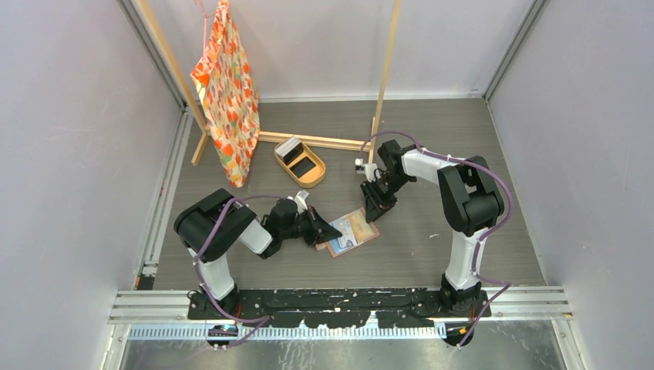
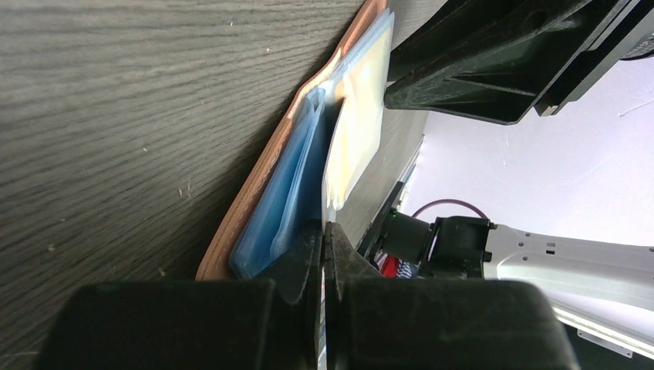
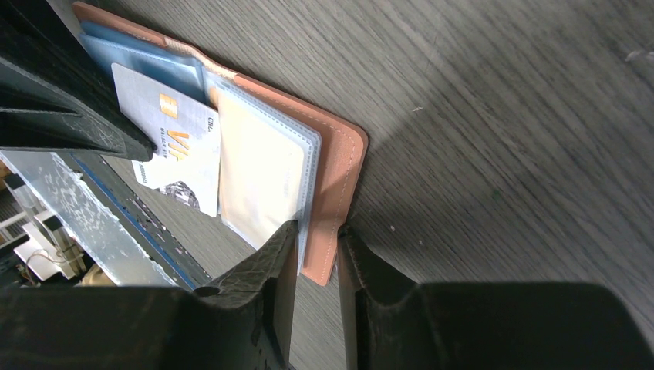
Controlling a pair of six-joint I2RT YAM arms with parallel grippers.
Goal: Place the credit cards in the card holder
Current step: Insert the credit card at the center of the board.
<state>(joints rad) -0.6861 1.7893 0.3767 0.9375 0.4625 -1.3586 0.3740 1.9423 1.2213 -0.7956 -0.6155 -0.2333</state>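
The salmon-brown card holder lies open on the dark table, its blue and clear pockets facing up. My left gripper is shut on a silver credit card with a gold chip. The card's far end lies over the blue pockets near the holder's fold. In the left wrist view the card runs edge-on from my left gripper to the pockets. My right gripper straddles the holder's far corner, one finger on the clear pocket's edge, the other against the leather edge.
A tan oval tray holding a white and a black item stands behind the holder. A wooden rack with an orange patterned bag fills the back left. Grey walls close three sides, and a metal rail runs along the near edge.
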